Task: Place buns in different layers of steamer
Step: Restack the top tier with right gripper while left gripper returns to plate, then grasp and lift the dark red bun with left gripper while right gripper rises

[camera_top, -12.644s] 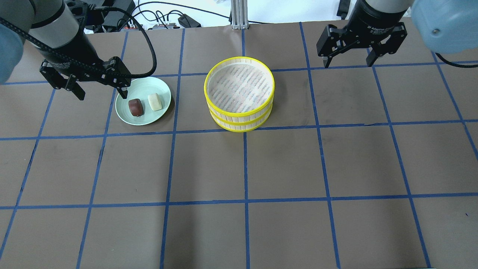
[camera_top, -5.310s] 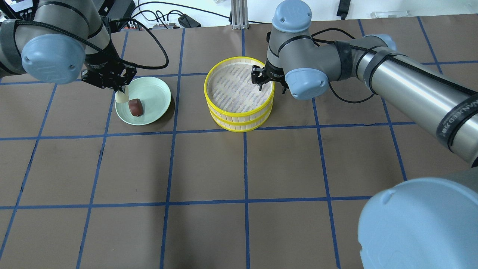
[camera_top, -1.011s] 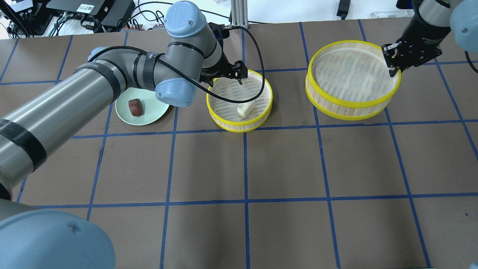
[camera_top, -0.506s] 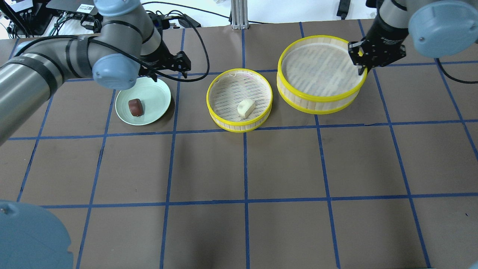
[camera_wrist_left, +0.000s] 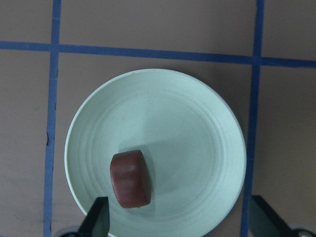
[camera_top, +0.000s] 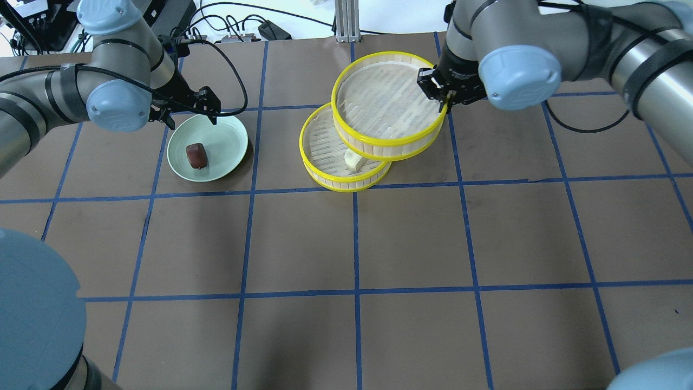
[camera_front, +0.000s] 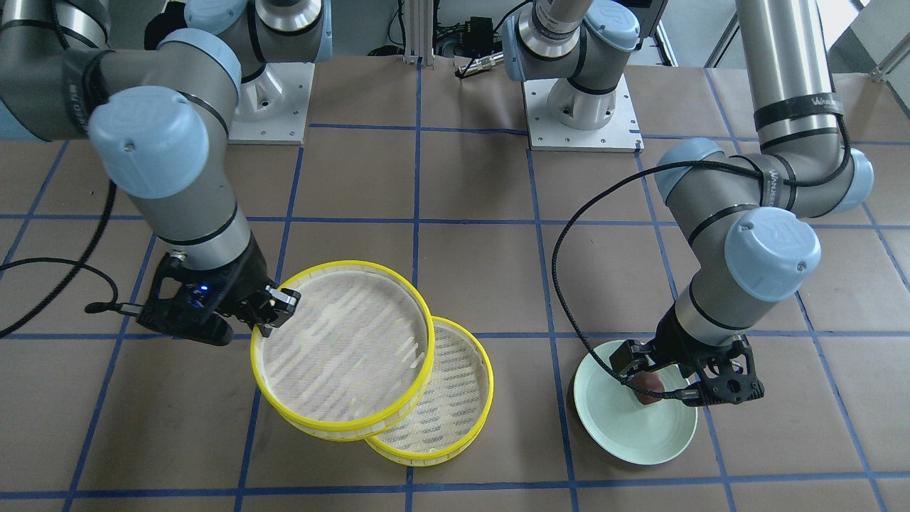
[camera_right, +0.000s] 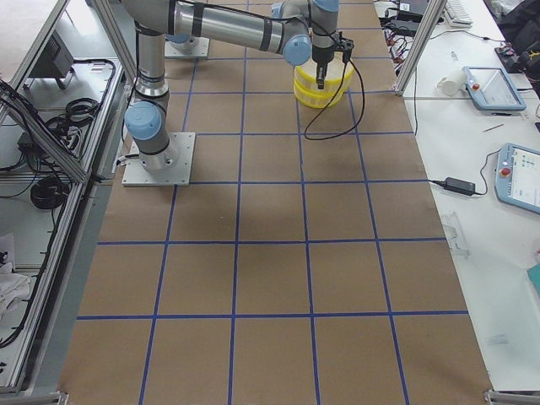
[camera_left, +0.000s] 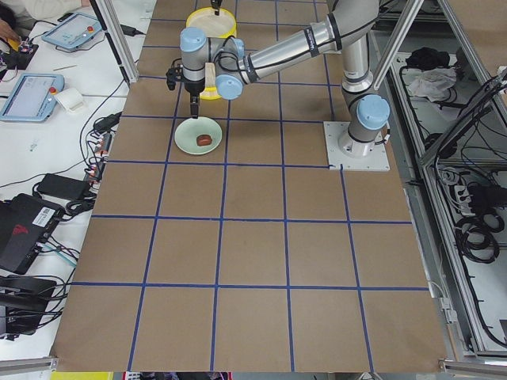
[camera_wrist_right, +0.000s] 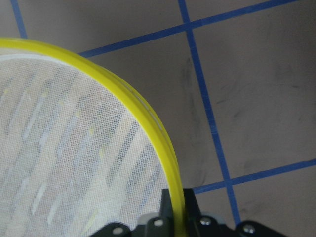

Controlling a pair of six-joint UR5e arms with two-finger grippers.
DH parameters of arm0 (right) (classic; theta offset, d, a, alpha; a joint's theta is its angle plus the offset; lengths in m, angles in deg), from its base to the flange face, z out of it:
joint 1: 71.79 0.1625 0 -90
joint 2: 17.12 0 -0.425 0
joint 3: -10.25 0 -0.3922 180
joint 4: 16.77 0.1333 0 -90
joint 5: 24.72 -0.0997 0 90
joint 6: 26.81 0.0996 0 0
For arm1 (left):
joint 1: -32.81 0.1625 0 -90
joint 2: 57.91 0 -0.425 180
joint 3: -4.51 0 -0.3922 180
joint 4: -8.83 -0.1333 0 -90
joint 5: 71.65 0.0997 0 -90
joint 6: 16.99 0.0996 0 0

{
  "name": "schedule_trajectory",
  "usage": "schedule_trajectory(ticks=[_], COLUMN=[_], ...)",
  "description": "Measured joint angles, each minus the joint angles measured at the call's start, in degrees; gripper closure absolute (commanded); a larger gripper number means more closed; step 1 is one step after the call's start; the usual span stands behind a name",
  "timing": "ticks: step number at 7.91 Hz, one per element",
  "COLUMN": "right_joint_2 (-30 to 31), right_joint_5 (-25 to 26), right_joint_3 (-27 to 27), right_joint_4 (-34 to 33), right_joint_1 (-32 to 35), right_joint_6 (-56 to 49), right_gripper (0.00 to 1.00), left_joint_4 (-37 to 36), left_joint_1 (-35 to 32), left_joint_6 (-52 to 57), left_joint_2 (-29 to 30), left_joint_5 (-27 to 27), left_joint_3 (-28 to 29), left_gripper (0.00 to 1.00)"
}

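The dark brown bun [camera_top: 196, 155] lies on the pale green plate [camera_top: 219, 135]. My left gripper [camera_top: 189, 115] hovers open over the plate; the left wrist view shows the bun [camera_wrist_left: 130, 178] near the left fingertip [camera_wrist_left: 98, 219]. The cream-white bun [camera_top: 353, 159] lies in the lower steamer tray [camera_top: 325, 184], half hidden under the upper tray [camera_top: 379, 154]. My right gripper [camera_top: 439, 93] is shut on the upper tray's rim [camera_wrist_right: 148, 128] and holds it raised, overlapping the lower tray's far right part. From the front, the upper tray [camera_front: 341, 427] covers the white bun.
The brown table with blue tape grid [camera_top: 357, 244] stretches bare toward the front. Cables and electronics [camera_top: 162, 16] lie beyond the table's far edge. The left arm's cable [camera_front: 561, 284] loops over the table near the plate [camera_front: 625, 441].
My right gripper has carried the upper tray left until it overlaps the lower tray holding the white bun. My left gripper has moved left from the tray to above the plate.
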State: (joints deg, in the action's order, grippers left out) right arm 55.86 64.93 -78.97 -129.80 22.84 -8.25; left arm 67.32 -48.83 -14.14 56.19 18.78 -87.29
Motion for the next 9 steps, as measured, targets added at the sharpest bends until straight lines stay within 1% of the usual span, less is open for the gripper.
schedule_trajectory(ticks=[2,5,8,9], right_joint_2=[-3.46,-7.65,-8.75,-8.8], right_joint_5=[0.07,0.13,0.46,0.6], right_joint_3=[0.07,-0.23,-0.61,-0.71], right_joint_4=[-4.61,-9.91,-10.43,-10.34], right_joint_1=[4.15,7.43,8.47,8.51], right_joint_6=[5.92,10.99,12.51,12.51], right_gripper=[1.0,1.0,1.0,1.0], left_joint_4=[-0.28,-0.49,-1.51,-2.33], left_joint_1=[1.96,2.58,2.63,2.63], left_joint_6=[-2.74,-5.46,-6.14,-6.39], left_joint_2=[2.66,6.18,8.05,8.48], left_joint_5=[0.35,0.44,0.45,0.41], left_joint_3=[-1.0,-1.94,-2.11,-2.03], left_gripper=[0.0,0.0,0.0,0.02])
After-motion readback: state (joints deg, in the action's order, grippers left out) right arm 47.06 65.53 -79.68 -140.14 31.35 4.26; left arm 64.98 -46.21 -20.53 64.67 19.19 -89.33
